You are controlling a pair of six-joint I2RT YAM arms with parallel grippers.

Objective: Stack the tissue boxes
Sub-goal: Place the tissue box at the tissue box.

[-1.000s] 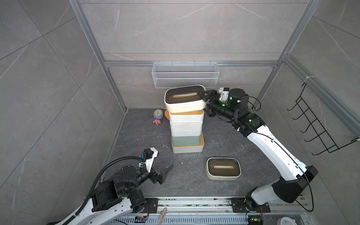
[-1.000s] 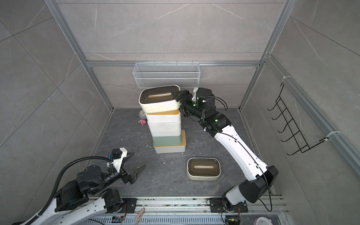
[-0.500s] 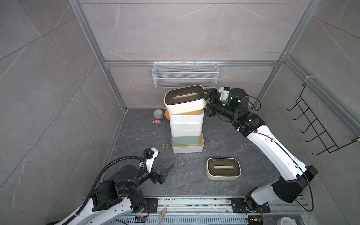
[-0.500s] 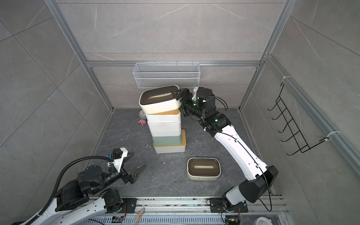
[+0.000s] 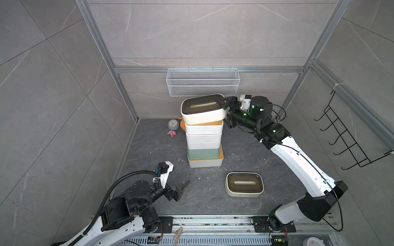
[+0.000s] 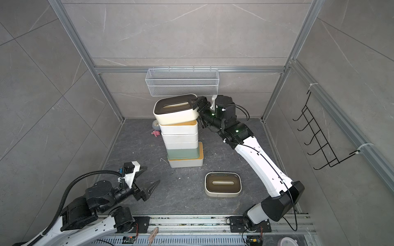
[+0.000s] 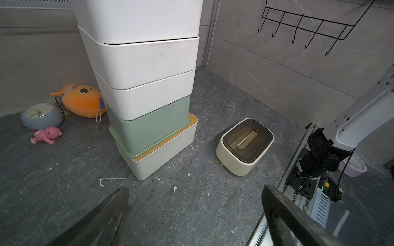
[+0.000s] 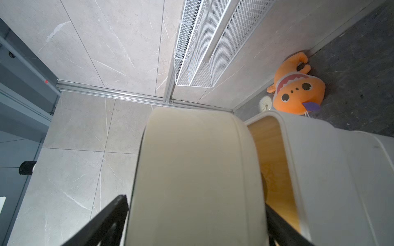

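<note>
A stack of tissue boxes stands mid-floor: a white bamboo-lidded box at the bottom, a mint green one, then white ones. On top lies a rounded cream box with a dark-brown lid, slightly tilted. My right gripper is open, its fingers straddling that box's right end. A second cream box sits alone on the floor to the front right. My left gripper hovers open and empty at the front left.
A white wire mesh basket hangs on the back wall just above the stack. An orange fish toy, a small clock and a pink toy lie behind and left of the stack. A black hook rack hangs on the right wall.
My right gripper's jaws have widened around the end of the top cream box, which has settled with a slight tilt on the stack. The left arm has not moved.
</note>
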